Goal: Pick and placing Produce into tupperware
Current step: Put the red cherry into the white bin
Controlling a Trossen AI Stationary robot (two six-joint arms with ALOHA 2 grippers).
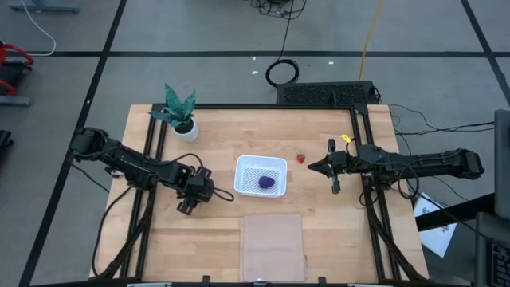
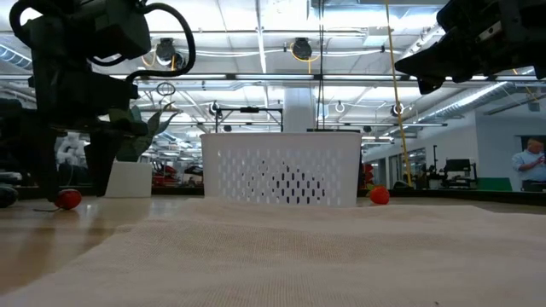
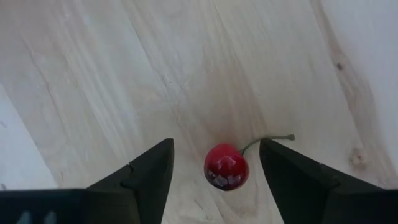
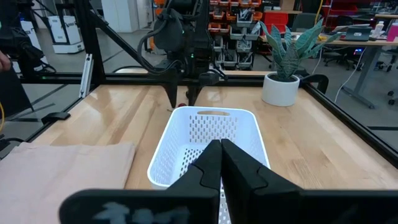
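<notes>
A small red cherry (image 3: 226, 167) with a thin stem (image 3: 267, 140) lies on the wooden table. My left gripper (image 3: 216, 171) points down over it, open, one finger on each side and neither touching it; the low view shows the cherry (image 2: 68, 199) between those fingers (image 2: 72, 184). In the high view this gripper (image 1: 188, 204) hides the cherry. The white tupperware (image 1: 260, 175) holds a purple lumpy cluster (image 1: 266, 182). A red strawberry piece (image 1: 300, 158) rests on the table to its right. My right gripper (image 1: 331, 167) hovers level near that piece, shut and holding nothing.
A potted green plant (image 1: 182, 112) stands at the far left of the table. A flat pale sheet (image 1: 272, 245) lies at the near edge, in front of the tupperware. Black frame rails (image 1: 151, 151) run along both table sides.
</notes>
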